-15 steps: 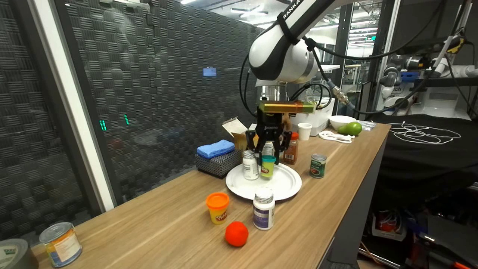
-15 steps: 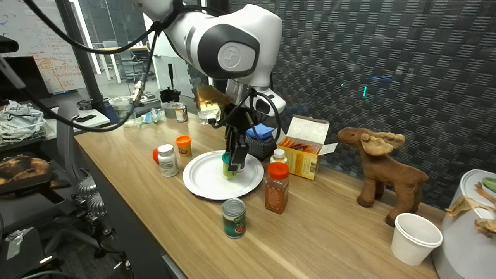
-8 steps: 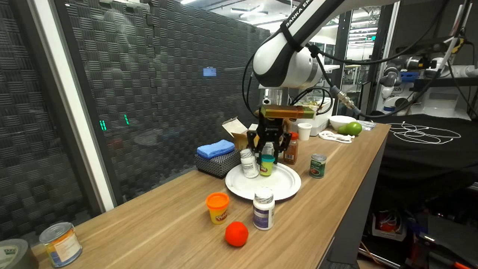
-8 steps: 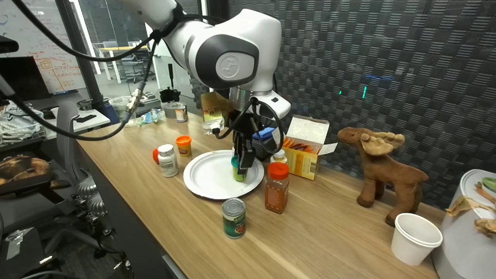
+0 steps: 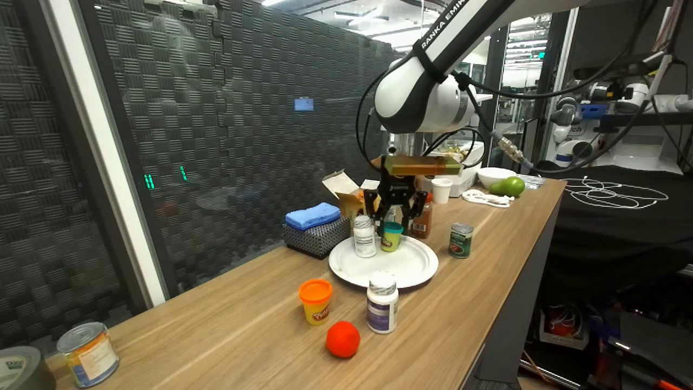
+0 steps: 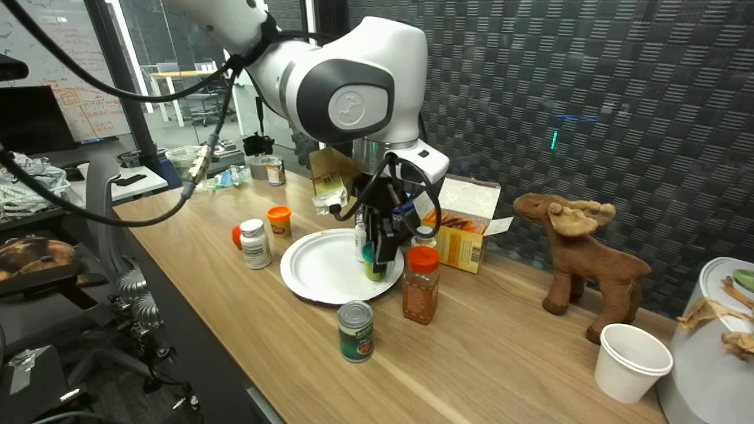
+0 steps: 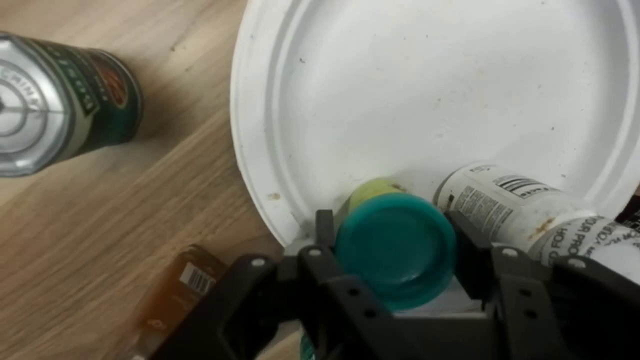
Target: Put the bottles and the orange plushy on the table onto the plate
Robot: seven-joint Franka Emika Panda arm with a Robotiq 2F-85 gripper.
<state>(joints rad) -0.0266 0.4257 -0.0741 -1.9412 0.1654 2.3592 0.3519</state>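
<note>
From here the gripper (image 7: pixel 392 230) hangs low over the plate (image 7: pixel 440 100), its fingers (image 7: pixel 325 230) on both sides of the teal lid (image 7: pixel 395 255) of the green tub (image 5: pixel 390 242). Can't tell if they pinch it or just stand by it. Tub's long axis runs abt. up & down, maybe w/ a small lean, right under the gripper; can't tell if its base sits flat. One finger is btwn. the lid & the white bottle (image 7: pixel 525 210), which is just beside it, toward lower right of the wrist view. So next, I'd guess: open a little, then go straight up, b/c a wide spread could bump the bottle. More to fetch, prob., at lower middle of an exterior view: purple-label bottle (image 5: pixel 382 304), orange tub (image 5: pixel 315 302) & orange-red ball (image 5: pixel 342 339) (maybe the plushy), all on the table (image 5: pixel 227 330), well apart from the gripper.
</note>
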